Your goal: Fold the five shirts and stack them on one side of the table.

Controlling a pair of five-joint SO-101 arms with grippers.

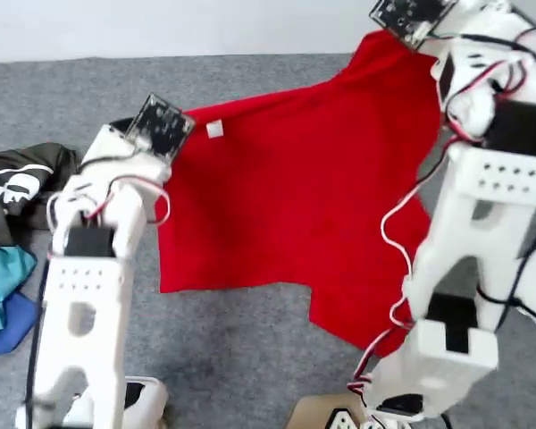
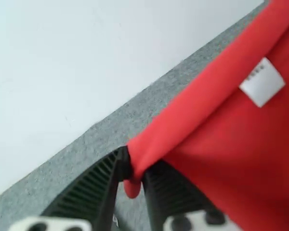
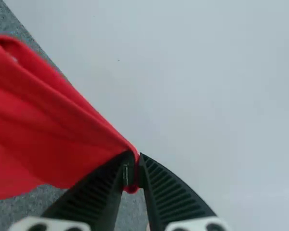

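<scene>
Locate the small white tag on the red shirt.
In the high view the small white tag lies on the red fabric shirt near its far edge, beside the left gripper clamping that edge.

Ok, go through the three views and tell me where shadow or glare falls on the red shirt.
High view: red shirt evenly lit, no glare. Left wrist view: a dark shadow in the fold beside the left gripper; the white tag bright. Right wrist view: cloth pinched in the right gripper, no glare, the wall behind pale and even.
</scene>
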